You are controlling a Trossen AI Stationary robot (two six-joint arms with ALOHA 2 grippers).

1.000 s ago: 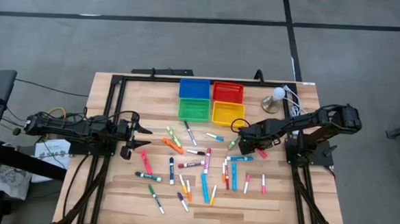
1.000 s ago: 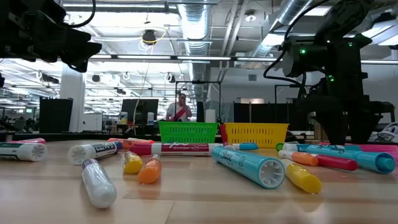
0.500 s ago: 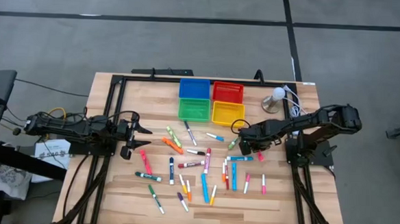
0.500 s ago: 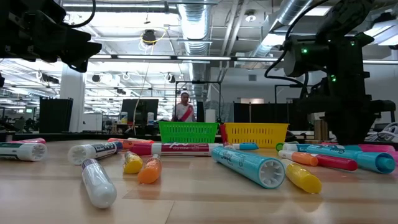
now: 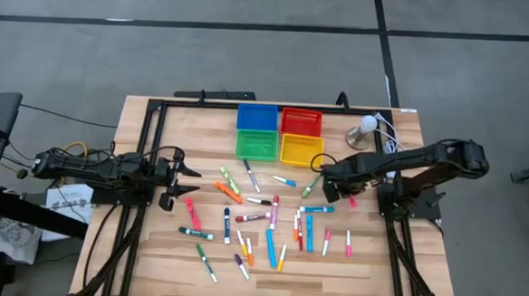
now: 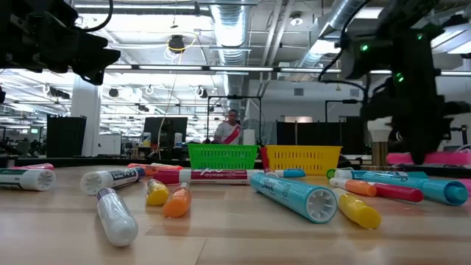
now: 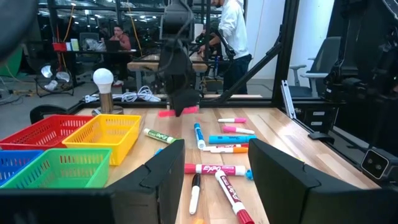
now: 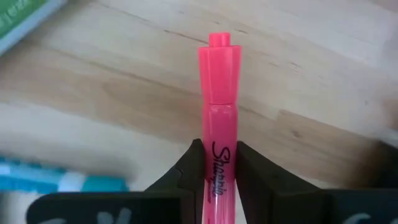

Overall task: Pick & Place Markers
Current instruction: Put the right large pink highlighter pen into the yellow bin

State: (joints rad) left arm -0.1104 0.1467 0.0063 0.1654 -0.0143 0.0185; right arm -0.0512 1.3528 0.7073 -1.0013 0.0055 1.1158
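Observation:
Many markers (image 5: 270, 221) lie scattered on the middle of the wooden table. At the table's right, by the yellow bin, my right gripper (image 5: 335, 182) points down, shut on a pink marker (image 6: 423, 157), which also shows in the left wrist view (image 7: 177, 111). My left gripper (image 5: 186, 171) waits at the table's left edge, level and open (image 7: 211, 174), with nothing between its fingers. My right gripper pinches the pink marker's barrel (image 8: 219, 158) between its two fingers (image 8: 188, 167), one on each side. The fingers come from above, pointing down, and lie across the marker. The marker is level and lifted clear of the table, its capped end (image 8: 219, 62) sticking out past the fingers.
Four bins stand at the far middle: blue (image 5: 257, 118), red (image 5: 301, 122), green (image 5: 256, 145), yellow (image 5: 301, 151). A bulb lamp (image 5: 365, 131) with cables is at the far right. A person walks in the room beyond the table (image 6: 232, 131).
My right gripper has risen straight up from the table with the pink marker, which now hangs level and clear of the wood. The other markers lie as before.

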